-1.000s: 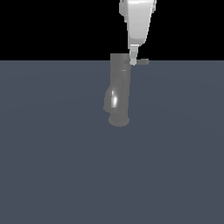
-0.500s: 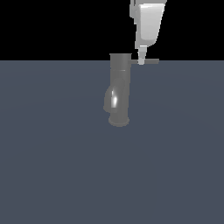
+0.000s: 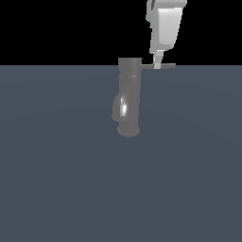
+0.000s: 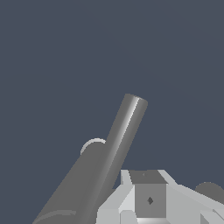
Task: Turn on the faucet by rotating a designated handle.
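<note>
Faucet (image 3: 128, 97) stands upper centre of the exterior view on the tabletop (image 3: 56, 179), handle (image 3: 163, 66) sticking out to the exterior view's right from its cap. We see the pincer (image 3: 157, 63) touching the handle from above; whether it is open or closed we cannot tell. We judge the push-to-rotate step is in hand; next calls for a sideways sweep around the faucet's axis without slipping off.

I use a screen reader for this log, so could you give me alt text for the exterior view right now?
A grey metal faucet stands upright on a flat blue-grey floor, its thin handle sticking out from the top toward the exterior view's right. The white gripper reaches down from above, its fingers meeting the handle partway along. The background above is black.
</note>
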You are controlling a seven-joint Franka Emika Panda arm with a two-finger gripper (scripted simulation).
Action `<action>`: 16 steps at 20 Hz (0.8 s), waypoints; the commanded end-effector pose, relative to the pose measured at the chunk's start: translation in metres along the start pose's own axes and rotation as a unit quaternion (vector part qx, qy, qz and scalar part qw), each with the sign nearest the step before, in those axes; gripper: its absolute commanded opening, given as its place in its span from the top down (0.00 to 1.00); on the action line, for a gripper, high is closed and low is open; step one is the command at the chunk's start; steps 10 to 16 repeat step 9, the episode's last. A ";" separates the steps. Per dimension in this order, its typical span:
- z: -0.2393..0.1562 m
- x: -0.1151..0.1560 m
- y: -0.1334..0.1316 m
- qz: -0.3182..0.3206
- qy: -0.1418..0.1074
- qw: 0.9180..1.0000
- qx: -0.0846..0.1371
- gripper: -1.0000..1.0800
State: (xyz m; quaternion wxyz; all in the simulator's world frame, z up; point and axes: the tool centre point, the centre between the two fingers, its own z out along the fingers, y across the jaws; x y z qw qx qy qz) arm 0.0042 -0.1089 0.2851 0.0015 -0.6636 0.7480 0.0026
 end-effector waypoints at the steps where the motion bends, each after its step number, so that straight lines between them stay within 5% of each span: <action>1: 0.000 0.025 -0.005 0.016 0.003 1.000 0.001 1.00; 16: 0.000 0.042 -0.019 0.019 0.003 1.000 0.001 1.00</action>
